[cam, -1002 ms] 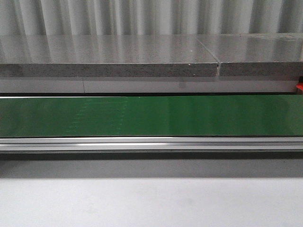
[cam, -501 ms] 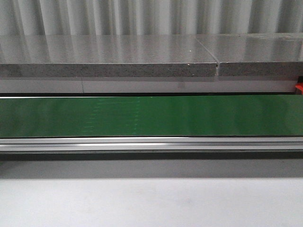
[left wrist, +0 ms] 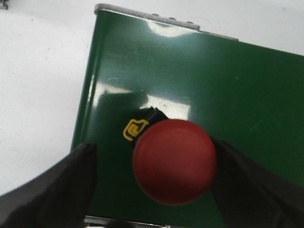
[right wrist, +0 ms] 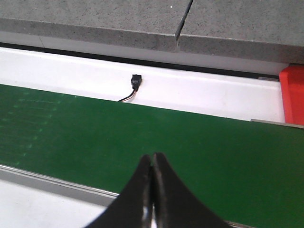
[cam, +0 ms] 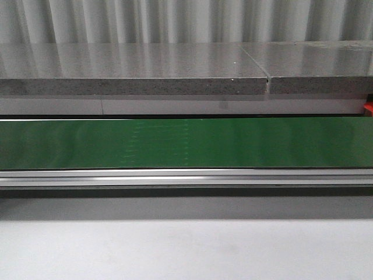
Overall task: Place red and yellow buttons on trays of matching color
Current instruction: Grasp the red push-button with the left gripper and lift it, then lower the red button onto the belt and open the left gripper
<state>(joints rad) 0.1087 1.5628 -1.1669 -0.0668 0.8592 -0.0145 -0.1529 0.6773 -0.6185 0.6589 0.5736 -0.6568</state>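
In the lower middle of the left wrist picture, the left claw (left wrist: 156, 164) is spread wide with the red button (left wrist: 174, 161) right between its fingers on the green belt (left wrist: 228, 85), while the right claw (right wrist: 152, 190) is pinched closed on nothing.

A round, glossy red plastic button (left wrist: 174, 161) with a black base marked by a yellow outline symbol (left wrist: 134, 130) sits on the smooth dark green conveyor belt (left wrist: 228, 90). Black gripper fingers (left wrist: 52, 190) flank it over a plain white table surface (left wrist: 38, 80). Elsewhere, a speckled grey stone slab (cam: 134, 86) runs behind the belt, and a bright red plastic tray (right wrist: 292, 95) shows at its end.
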